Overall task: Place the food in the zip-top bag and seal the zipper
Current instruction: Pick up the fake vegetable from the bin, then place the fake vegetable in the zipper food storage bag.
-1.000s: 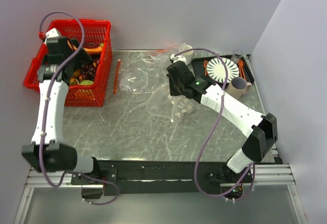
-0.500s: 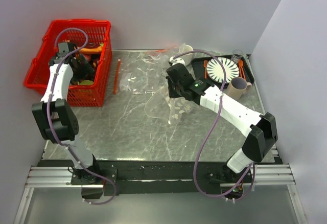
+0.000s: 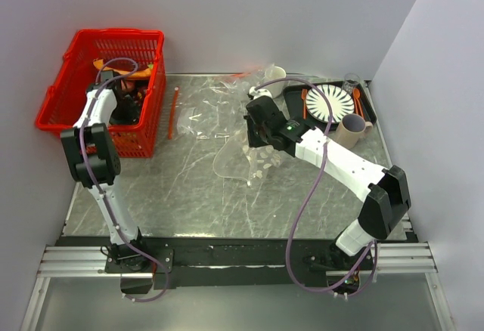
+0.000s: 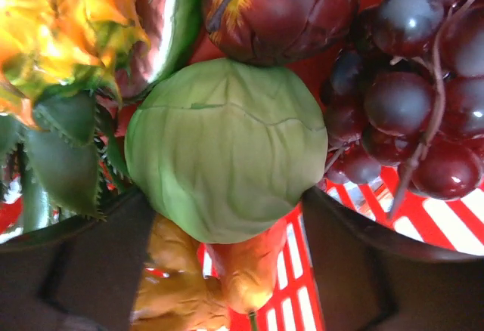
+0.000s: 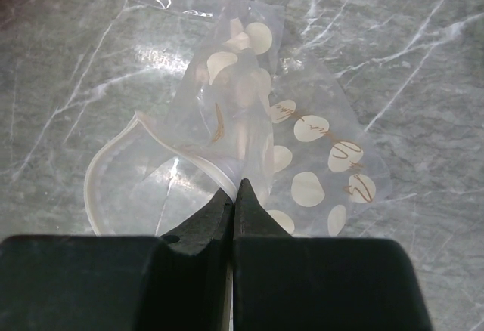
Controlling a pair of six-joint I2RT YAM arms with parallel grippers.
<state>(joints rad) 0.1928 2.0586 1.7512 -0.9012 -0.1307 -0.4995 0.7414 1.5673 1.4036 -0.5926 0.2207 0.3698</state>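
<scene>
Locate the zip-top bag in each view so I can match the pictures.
Top external: zip-top bag mid-table, pinched by the right gripper.
Left wrist: not in it.
Right wrist: centre frame, held at its near edge.
Shared landmark: grey marbled table, in top external and right wrist.

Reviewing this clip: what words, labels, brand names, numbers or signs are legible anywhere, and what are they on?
No text can be read in any view.
zip-top bag: thin brown script-like marks among its cream dots, too small and blurred to read.
red basket, plate, cup: no lettering visible.
</scene>
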